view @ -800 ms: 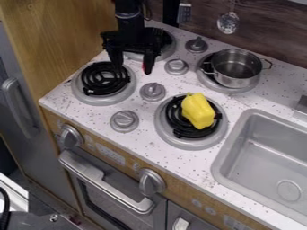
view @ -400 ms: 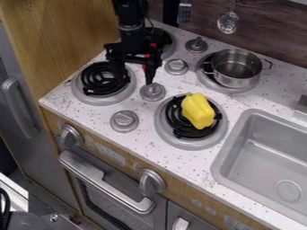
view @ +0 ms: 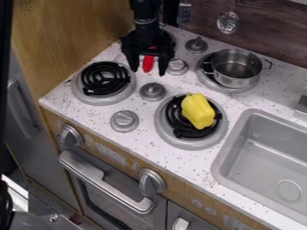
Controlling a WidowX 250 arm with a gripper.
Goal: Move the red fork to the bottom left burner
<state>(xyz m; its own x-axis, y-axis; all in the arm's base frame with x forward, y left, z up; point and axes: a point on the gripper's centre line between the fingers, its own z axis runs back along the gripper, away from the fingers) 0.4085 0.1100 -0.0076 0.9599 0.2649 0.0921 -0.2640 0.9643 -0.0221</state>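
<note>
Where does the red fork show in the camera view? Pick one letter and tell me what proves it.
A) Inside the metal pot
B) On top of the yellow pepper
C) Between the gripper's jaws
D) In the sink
C: the red fork shows between the spread jaws of the gripper.

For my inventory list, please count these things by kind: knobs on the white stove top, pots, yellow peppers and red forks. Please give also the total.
Knobs on the white stove top: 4
Pot: 1
Yellow pepper: 1
Red fork: 1
Total: 7
</note>
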